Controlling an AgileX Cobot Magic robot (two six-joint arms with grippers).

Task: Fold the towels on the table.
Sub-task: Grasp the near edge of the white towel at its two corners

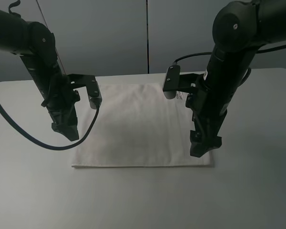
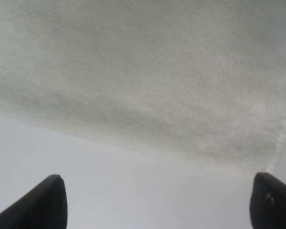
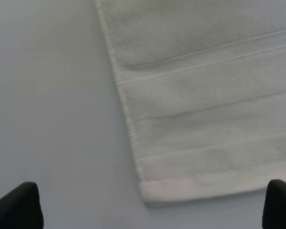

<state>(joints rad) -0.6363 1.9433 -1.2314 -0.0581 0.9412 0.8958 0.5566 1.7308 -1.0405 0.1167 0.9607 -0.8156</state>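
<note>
Towel flat, both grippers empty at its near corners; fold looks not started.

Your white terry towel (image 1: pixel 143 126) lies spread out in the middle of the table (image 1: pixel 257 195), with no visible crease or doubled-over part. I can't tell from the edges whether it is one layer or more. The woven border band (image 3: pixel 205 90) shows by the corner at the right gripper (image 1: pixel 201 149), and the small label (image 1: pixel 179 95) peeks out at the far right, behind that arm. The left gripper (image 1: pixel 71 133) hangs at the towel's left edge near the front corner. Left fingers (image 2: pixel 45 205) are spread wide over bare table just beside the edge. Right fingers (image 3: pixel 19 205) are spread wide too, on either side of the corner. Neither gripper pinches any cloth. By my judgement nothing is done yet: you have both corner grabs and every fold left.
</note>
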